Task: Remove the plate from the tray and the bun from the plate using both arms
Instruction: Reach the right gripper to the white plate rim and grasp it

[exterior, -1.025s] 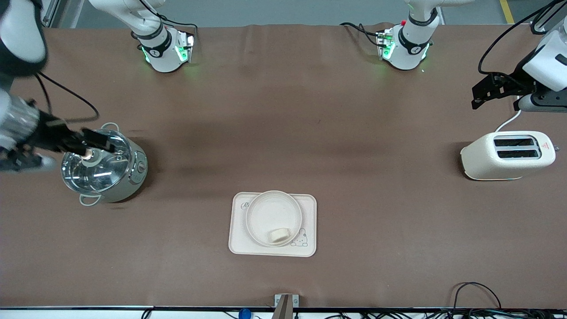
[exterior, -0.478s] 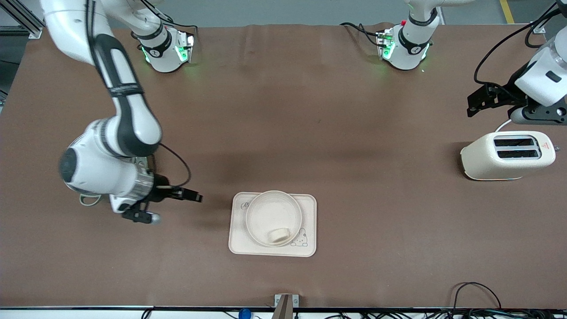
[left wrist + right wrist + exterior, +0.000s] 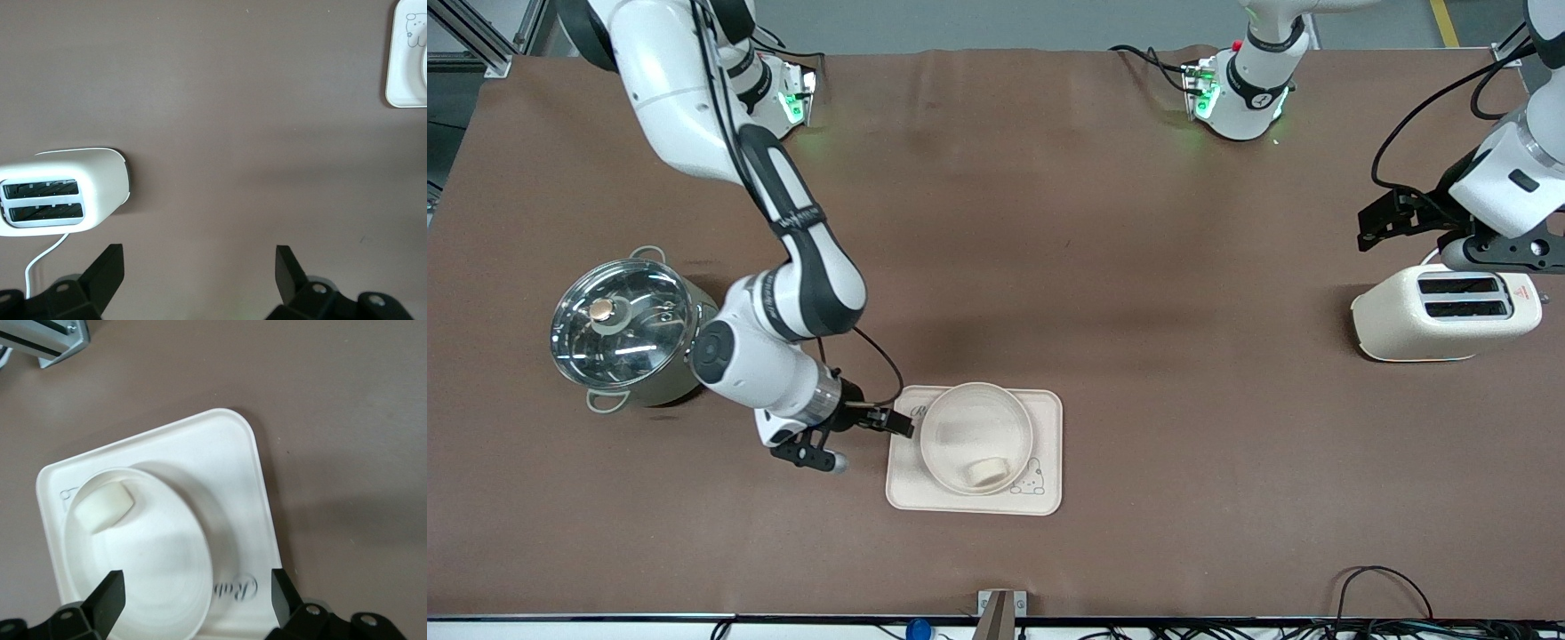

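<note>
The round cream plate [image 3: 935, 411] sits on the rectangular tray [image 3: 1048, 418] near the table's middle, also seen from the right wrist as the plate [image 3: 143, 587] on the tray [image 3: 227, 453]. The small pale bun [image 3: 987, 472] lies in the plate, by the rim nearer the front camera, and shows as the bun [image 3: 103, 509] in the right wrist view. My right gripper [image 3: 898, 424] is open at the tray's end toward the right arm. In its own view the right gripper [image 3: 197, 583] straddles the plate's rim. My left gripper [image 3: 1369, 227] hovers open beside the toaster, nothing between the left gripper [image 3: 197, 257] fingers.
A steel pot with a glass lid [image 3: 623, 329] stands toward the right arm's end. A cream toaster [image 3: 1445, 311] with a white cord stands toward the left arm's end, also seen as the toaster [image 3: 63, 193]. Cables trail along the table's front edge.
My right arm has swung from over the pot's lid across to the tray and come down beside the plate. The left gripper drifted slightly by the toaster. Plate and bun have not moved.
</note>
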`<state>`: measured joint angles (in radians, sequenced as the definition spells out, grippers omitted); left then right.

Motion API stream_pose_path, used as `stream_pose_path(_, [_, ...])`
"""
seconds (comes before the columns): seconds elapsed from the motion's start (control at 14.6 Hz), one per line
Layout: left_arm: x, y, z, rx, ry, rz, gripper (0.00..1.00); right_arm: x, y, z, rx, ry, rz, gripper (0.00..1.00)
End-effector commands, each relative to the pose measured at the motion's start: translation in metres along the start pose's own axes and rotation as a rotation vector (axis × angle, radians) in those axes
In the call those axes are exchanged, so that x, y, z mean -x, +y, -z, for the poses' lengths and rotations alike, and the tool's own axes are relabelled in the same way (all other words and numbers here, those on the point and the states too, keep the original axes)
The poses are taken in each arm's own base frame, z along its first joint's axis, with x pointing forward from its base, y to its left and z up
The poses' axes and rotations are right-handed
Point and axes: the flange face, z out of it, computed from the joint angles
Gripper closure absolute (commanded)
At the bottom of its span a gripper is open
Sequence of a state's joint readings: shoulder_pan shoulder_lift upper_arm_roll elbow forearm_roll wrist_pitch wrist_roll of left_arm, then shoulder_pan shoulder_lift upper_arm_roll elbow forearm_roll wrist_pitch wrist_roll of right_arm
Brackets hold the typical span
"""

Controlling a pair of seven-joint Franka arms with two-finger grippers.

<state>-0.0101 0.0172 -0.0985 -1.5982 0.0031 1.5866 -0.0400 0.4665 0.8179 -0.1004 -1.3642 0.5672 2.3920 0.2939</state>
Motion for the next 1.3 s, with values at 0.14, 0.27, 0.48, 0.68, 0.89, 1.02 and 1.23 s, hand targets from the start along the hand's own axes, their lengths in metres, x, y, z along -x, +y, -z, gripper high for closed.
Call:
stream_pose_path(0.14, [-0.006, 0.001, 0.003, 0.011, 0.019, -0.011, 0.00, 0.000, -0.012, -0.044, -0.006, 0.007, -0.007, 0.14])
stream_pose_path(0.27, [-0.005, 0.007, 0.006, 0.008, 0.024, -0.006, 0.00, 0.003, -0.013, -0.051, -0.003, 0.000, -0.002, 0.25])
stream_pose_path(0.48, [-0.005, 0.010, 0.004, 0.011, 0.019, -0.008, 0.00, 0.011, -0.018, -0.060, 0.002, -0.011, 0.013, 0.42])
stream_pose_path(0.68, [-0.010, 0.012, -0.005, 0.016, 0.010, 0.014, 0.00, 0.011, -0.016, -0.062, 0.001, -0.001, 0.019, 0.62])
stream_pose_path(0.89, [-0.016, 0.019, -0.015, 0.032, 0.007, 0.026, 0.00, 0.011, -0.015, -0.063, 0.004, 0.000, 0.019, 0.83])
stream_pose_path(1.02, [-0.022, 0.020, -0.024, 0.084, -0.004, 0.042, 0.00, 0.012, -0.015, -0.064, 0.005, -0.002, 0.035, 0.84])
stream_pose_path(1.23, [-0.029, 0.021, -0.034, 0.088, -0.003, 0.046, 0.00, 0.012, -0.014, -0.066, 0.007, -0.004, 0.037, 0.83])
